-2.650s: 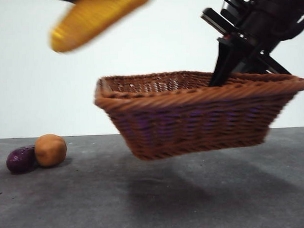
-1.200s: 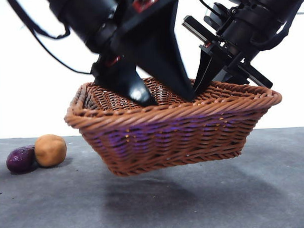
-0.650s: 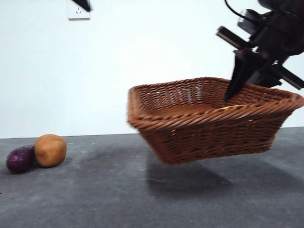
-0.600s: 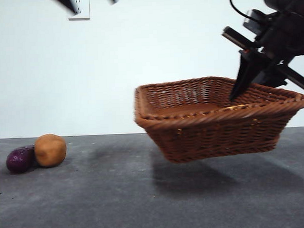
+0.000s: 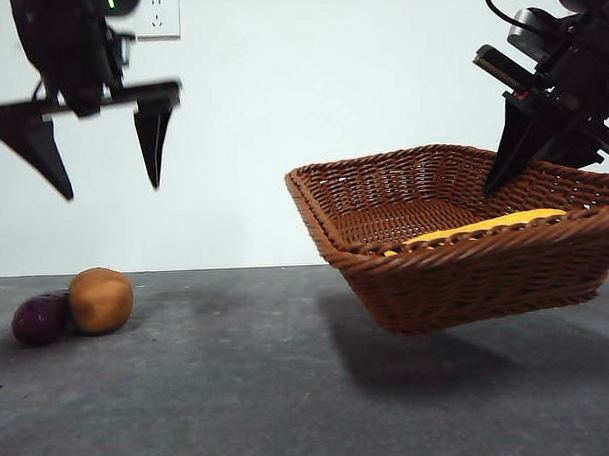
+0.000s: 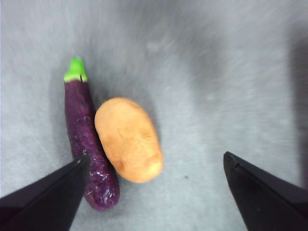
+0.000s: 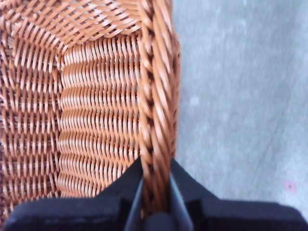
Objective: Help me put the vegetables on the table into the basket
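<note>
Basket (image 5: 465,252) held tilted in air above surface (image 5: 240,390), clear of it, shadow beneath. Corn cob (image 5: 480,227) lies inside basket. Right gripper (image 7: 154,197) clamped on basket's braided rim, one jaw inside, one outside. Eggplant (image 6: 89,144) and potato (image 6: 129,139) lie touching on surface, well apart from basket. Left gripper (image 5: 94,145) spread wide, empty, hovering above the pair.

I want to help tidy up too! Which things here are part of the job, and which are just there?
For the job:
corn cob, in the basket
potato
eggplant
left tool, open
right tool, holding the basket's rim

Just there:
wall socket
</note>
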### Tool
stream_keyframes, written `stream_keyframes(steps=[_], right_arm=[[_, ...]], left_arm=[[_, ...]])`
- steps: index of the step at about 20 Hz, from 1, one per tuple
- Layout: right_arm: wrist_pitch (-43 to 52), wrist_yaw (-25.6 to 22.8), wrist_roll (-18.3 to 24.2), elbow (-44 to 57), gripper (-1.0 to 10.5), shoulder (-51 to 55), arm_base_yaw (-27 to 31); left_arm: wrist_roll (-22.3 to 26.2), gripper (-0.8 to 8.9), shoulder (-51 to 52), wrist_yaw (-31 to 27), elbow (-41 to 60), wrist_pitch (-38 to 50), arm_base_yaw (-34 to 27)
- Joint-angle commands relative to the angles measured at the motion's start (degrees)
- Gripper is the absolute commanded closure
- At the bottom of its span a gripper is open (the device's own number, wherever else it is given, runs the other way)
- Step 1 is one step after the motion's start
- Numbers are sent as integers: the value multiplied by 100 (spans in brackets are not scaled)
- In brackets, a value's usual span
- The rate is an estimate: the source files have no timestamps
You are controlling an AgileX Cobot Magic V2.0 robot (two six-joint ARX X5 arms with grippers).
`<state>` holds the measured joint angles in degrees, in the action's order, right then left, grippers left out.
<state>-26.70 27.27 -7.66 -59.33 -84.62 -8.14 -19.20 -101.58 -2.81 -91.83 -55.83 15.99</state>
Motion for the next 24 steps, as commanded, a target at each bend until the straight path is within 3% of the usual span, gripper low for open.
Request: stream_keyframes(steps=[1, 9, 24], right_arm=[[72, 85, 57, -24, 955, 63, -2], [94, 85, 153, -24, 955, 63, -4], [280, 83, 232, -24, 955, 63, -4]], left_arm=[[-184, 350, -332, -24, 28, -4, -83], [-365, 350, -1075, -175, 28, 186, -85], [-481, 350, -1259, -323, 28, 411, -85]])
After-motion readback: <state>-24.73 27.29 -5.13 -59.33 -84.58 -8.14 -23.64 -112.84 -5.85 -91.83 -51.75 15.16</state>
